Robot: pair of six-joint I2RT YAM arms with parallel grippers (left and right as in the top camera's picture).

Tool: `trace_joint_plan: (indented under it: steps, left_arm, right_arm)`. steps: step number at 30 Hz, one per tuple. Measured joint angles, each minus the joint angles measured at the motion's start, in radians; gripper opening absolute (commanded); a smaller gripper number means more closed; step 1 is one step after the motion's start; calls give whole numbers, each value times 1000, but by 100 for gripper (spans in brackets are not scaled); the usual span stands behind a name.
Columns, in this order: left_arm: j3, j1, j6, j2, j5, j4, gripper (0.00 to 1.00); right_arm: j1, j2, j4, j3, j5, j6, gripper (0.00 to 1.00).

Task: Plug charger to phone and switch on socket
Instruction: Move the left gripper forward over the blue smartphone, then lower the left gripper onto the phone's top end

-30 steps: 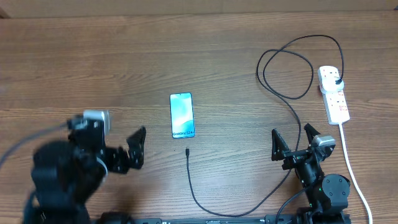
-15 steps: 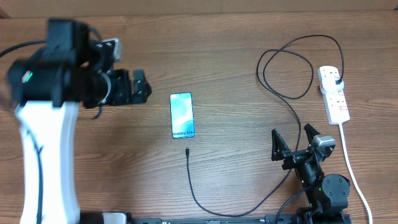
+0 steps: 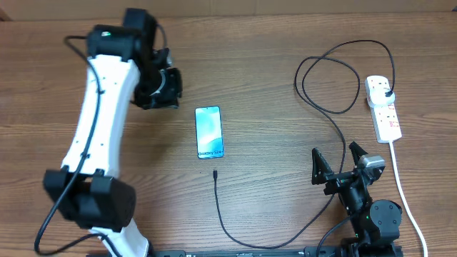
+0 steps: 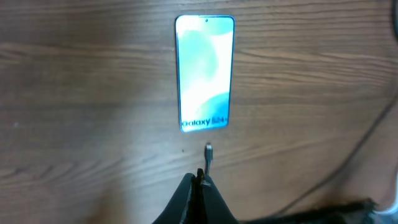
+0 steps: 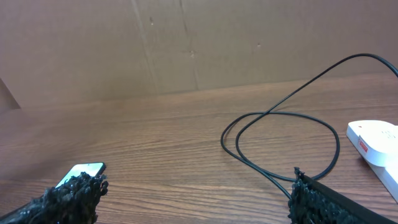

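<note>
The phone [image 3: 209,132] lies flat with its screen lit, mid-table; it also shows in the left wrist view [image 4: 205,71] and the right wrist view [image 5: 81,171]. The charger's connector tip [image 3: 215,173] rests on the wood just below the phone's lower edge, apart from it. Its thin black cable [image 3: 328,78] loops back to a black plug [image 3: 386,92] in the white socket [image 3: 385,118]. My left gripper [image 3: 171,86] hangs raised, back-left of the phone, shut with nothing between its fingers [image 4: 200,183]. My right gripper [image 3: 335,165] is open near the front right, holding nothing.
The socket's thick white cord [image 3: 401,182] runs toward the front right edge beside my right arm. The charger cable [image 3: 227,225] curves along the front of the table. A brown cardboard wall [image 5: 186,43] stands behind the table.
My left arm has swung from the front left down and back to beside the phone's far end, and its gripper has gone from open to shut. The right arm has not moved.
</note>
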Motion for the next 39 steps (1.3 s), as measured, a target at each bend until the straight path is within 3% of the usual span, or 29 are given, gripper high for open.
trace_joint_plan:
  steps: [2,7,10,14,29,39]
  left_arm:
    - [0,-34,-18,29,-32,13,22]
    - [1,-97,-64,117,-77,26,40]
    - [1,-117,-71,179,-89,28,57]
    - [1,-127,-88,254,-98,40,69]
    - [2,-133,-118,348,-98,149,72]
    - [2,-167,-123,348,-106,182,81]
  right_arm:
    - [0,0,-1,0,0,0,100]
    - [0,0,0,0,0,0,100]
    - [0,0,0,0,0,0,100]
    - [0,0,-1,0,0,0,100]
    - [0,0,0,0,0,-1,100]
    - [0,0,-1,0,0,-1,100]
